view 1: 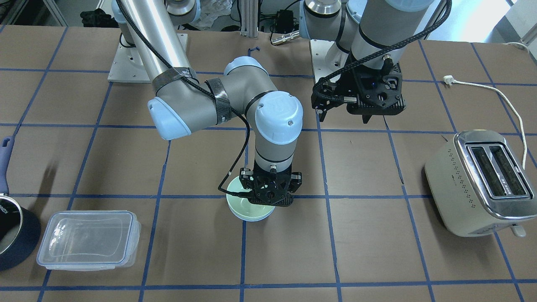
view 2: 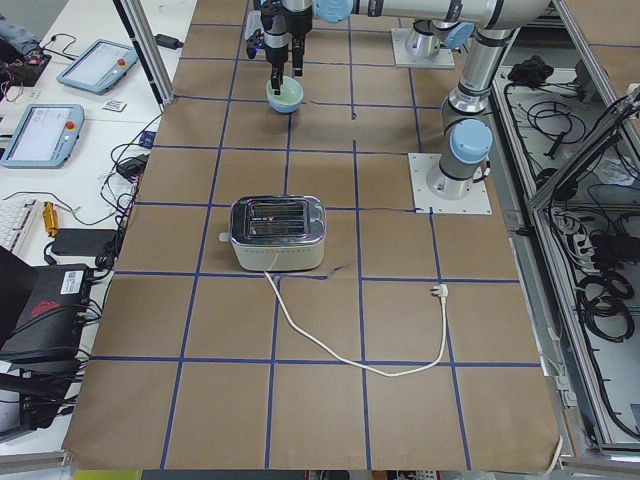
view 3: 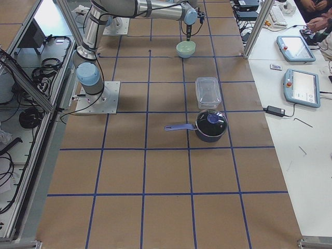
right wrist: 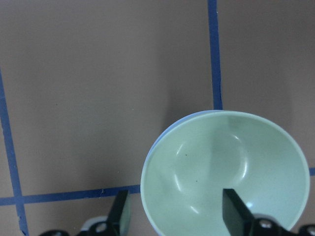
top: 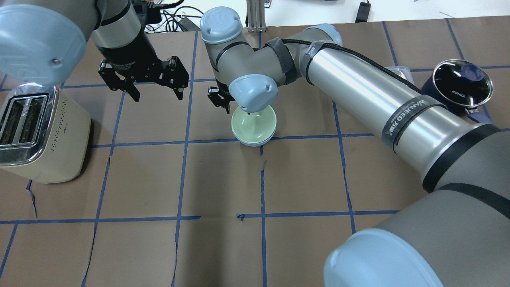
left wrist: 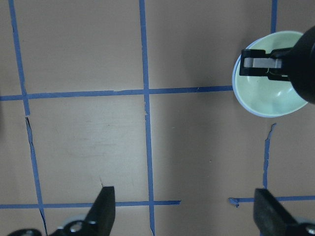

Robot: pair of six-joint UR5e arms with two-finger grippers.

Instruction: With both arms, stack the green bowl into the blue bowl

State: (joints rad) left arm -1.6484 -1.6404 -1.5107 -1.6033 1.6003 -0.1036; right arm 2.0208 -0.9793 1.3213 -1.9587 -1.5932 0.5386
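The green bowl (top: 253, 121) sits nested inside the blue bowl (top: 253, 142), whose rim shows only as a thin pale-blue edge (right wrist: 155, 143). The stack stands on a tape line at mid-table (view 1: 247, 208). My right gripper (right wrist: 177, 212) hangs just over the rim on the toaster's side. It is open, one finger (right wrist: 119, 211) outside the bowls and the other inside the green bowl (right wrist: 216, 162). It grips nothing. My left gripper (top: 157, 95) is open and empty. It hovers above bare table to the side of the bowls, also seen in the front view (view 1: 343, 115).
A cream toaster (top: 36, 131) stands on my left side, its white cord (view 1: 503, 100) trailing behind it. On my right are a clear plastic container (view 1: 88, 239) and a dark navy pot (top: 458, 85) with a glass lid.
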